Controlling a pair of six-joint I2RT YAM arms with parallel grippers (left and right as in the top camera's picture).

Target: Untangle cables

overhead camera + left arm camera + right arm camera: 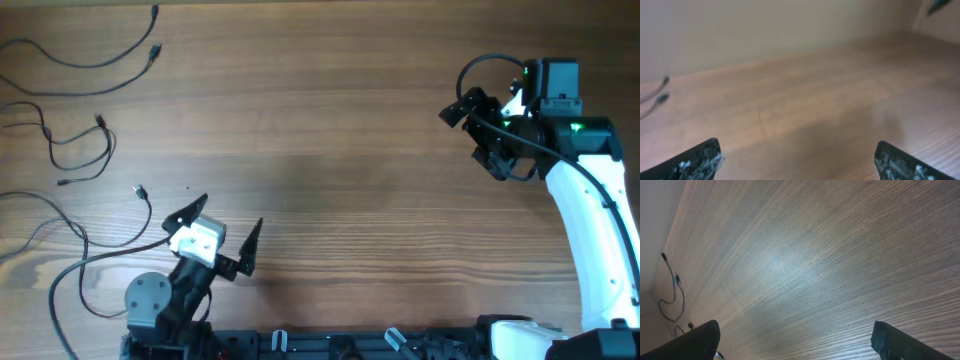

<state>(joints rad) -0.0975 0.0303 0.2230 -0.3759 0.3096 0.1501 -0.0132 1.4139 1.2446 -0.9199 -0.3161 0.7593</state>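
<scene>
Several thin black cables lie loose as separate curvy strands at the table's left side in the overhead view: one at the far left top, one below it, and one with its plug just left of my left gripper. My left gripper is open and empty near the front edge, right of the cables and not touching them. My right gripper is open and empty at the far right, well away from them. Two cable plugs show blurred in the left wrist view. Strands show far off in the right wrist view.
A thicker black arm cable loops at the front left beside the left arm's base. The right arm's white link runs along the right edge. Bare wooden table lies between the two grippers.
</scene>
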